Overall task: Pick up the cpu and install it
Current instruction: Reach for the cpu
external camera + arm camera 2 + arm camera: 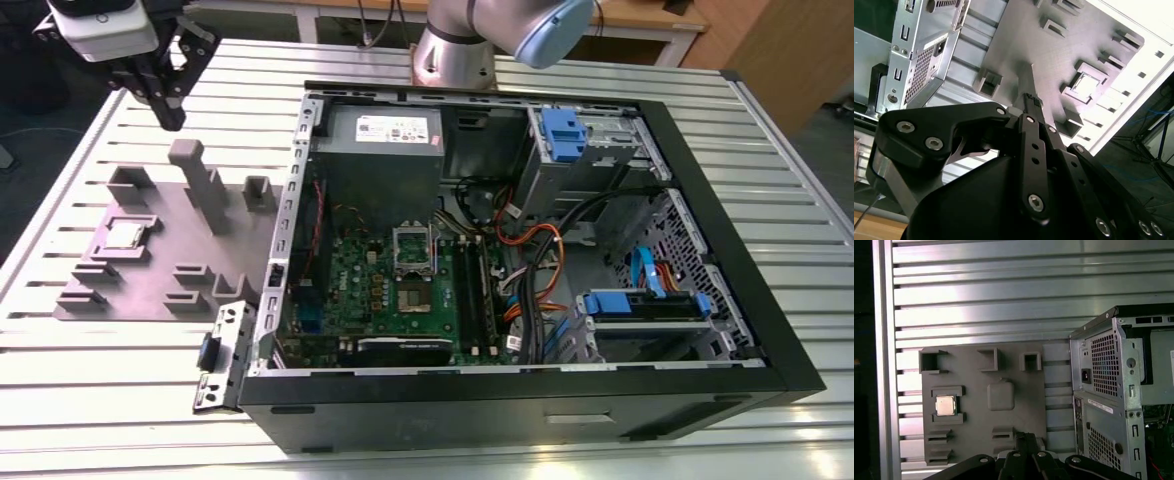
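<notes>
Pincer (171, 116) closed, empty, above fixture plate (160, 262) edge. Cpu (127, 233) lies in recess near plate's opposite edge, untouched. Good pickup likely needs jaws opened, centred squarely, gripping chip edges.

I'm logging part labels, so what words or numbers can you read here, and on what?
The power supply sticker: print too small to read.
The computer case sticker: too blurred to read.
The chip on the grey tray: no readable marking.
</notes>
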Controlling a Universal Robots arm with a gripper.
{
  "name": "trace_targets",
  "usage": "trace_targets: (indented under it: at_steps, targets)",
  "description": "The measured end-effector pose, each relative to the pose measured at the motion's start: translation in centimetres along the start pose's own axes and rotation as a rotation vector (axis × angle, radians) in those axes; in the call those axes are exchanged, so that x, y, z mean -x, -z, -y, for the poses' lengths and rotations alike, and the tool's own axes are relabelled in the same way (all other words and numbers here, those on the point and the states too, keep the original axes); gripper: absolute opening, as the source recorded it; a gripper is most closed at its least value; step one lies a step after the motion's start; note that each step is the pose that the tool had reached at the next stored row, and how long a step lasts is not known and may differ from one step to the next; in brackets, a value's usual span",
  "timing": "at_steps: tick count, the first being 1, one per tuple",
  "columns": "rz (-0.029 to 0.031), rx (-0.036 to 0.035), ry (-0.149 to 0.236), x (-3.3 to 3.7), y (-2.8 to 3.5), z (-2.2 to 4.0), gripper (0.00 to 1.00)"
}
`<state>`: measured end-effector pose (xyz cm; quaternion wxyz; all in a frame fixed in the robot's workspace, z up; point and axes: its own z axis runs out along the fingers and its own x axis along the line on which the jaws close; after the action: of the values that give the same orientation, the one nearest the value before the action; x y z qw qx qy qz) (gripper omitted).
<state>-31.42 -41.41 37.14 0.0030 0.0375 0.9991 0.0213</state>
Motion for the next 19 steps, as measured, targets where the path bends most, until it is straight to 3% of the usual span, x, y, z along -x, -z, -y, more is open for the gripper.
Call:
trace_targets:
  at_steps: [19]
  targets:
    - [0.0, 0.0, 0.0, -0.54, -0.07, 0.04, 0.11]
